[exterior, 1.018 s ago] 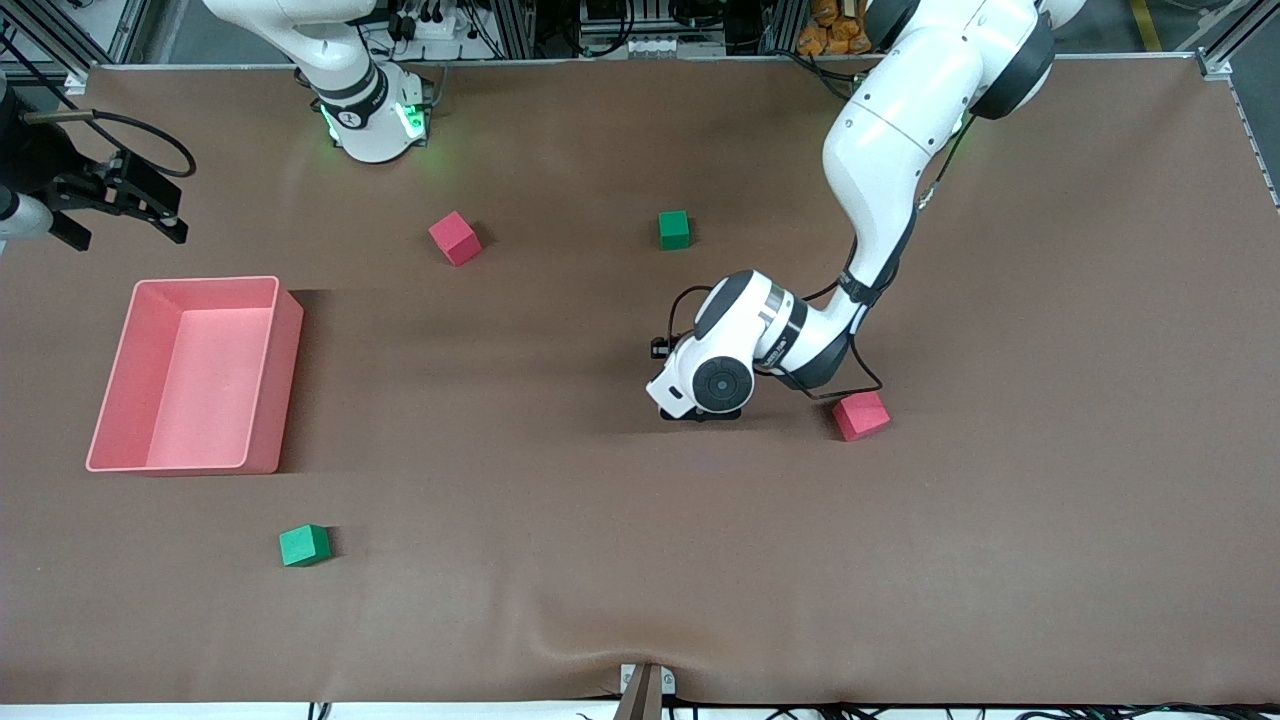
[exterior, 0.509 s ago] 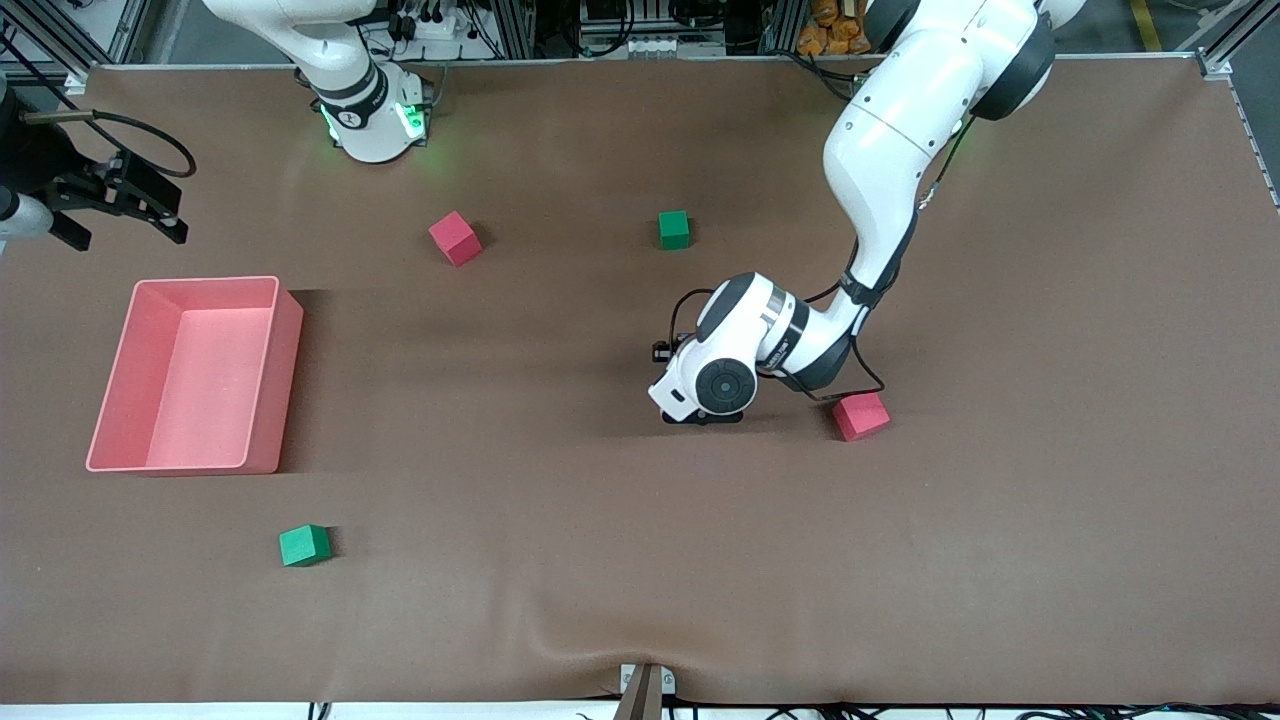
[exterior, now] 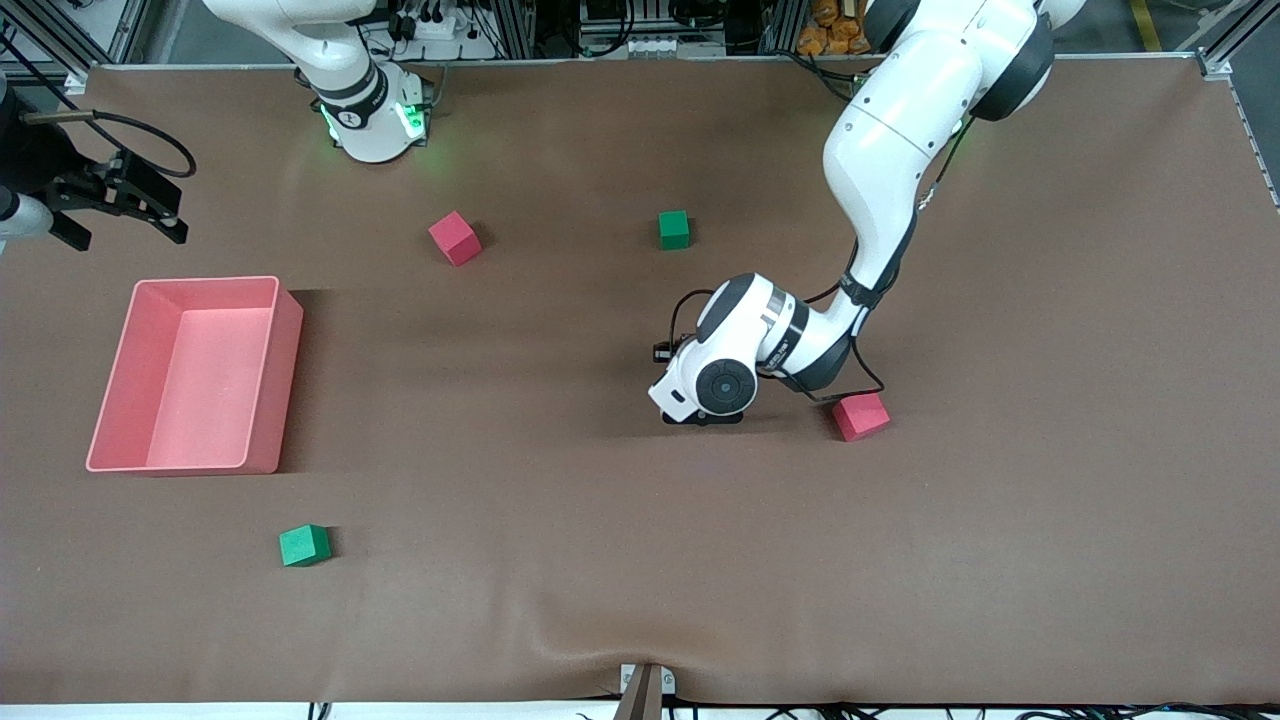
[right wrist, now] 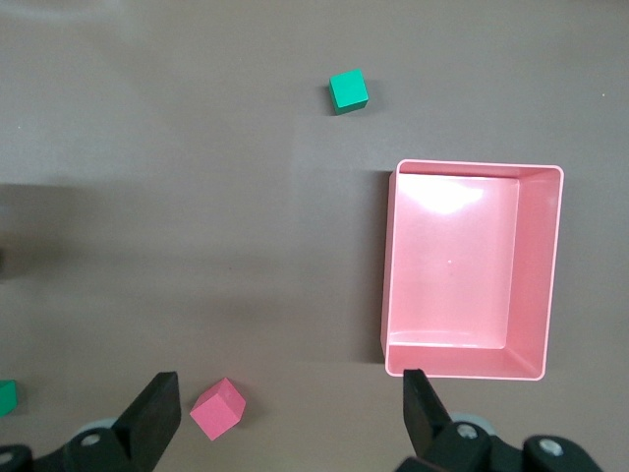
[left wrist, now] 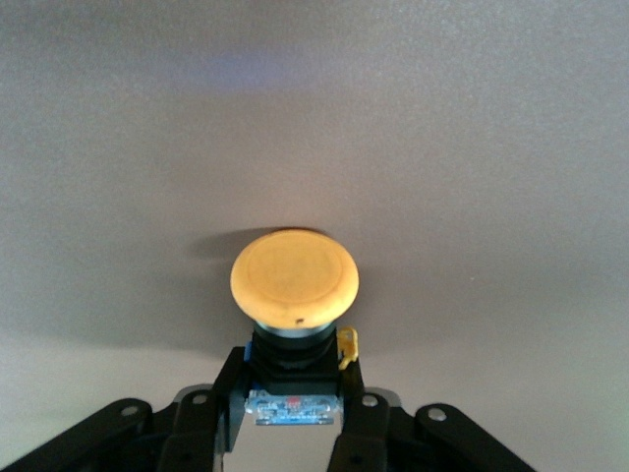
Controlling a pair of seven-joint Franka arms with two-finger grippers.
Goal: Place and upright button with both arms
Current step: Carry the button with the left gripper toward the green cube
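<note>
brown desk (exterior: 600, 560), pink bin (exterior: 195, 375) toward the right arm's end, two red cubes (exterior: 455, 238), two green cubes (exterior: 304, 545), orange-capped button (left wrist: 295, 280)

Even overhead light casts soft shadows beside the pink bin (exterior: 268, 370) (its floor shows glare), all views sharp.

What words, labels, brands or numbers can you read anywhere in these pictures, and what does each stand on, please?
None can be read.
Black lettering on the left arm's wrist band: too small to read.
Small blue and red label on the button's black body, in the left gripper: blurred, unreadable.
</note>
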